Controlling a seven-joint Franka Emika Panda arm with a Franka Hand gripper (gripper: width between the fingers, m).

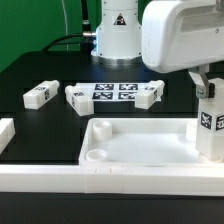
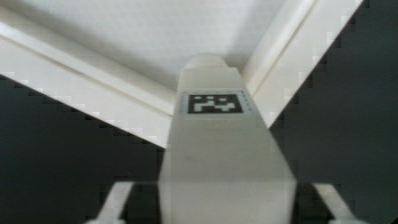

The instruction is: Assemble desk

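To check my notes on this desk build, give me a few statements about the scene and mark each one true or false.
1. Three loose white square post legs lie on the black table behind the white plastic tray-like desk top. True.
2. The desk top's round corner sockets already hold legs. False: the sockets in view are empty.
3. A tagged white square post leg stands upright between the fingers. True.
4. The marker board lies inside the desk top. False: it lies on the table behind it, among the loose legs.
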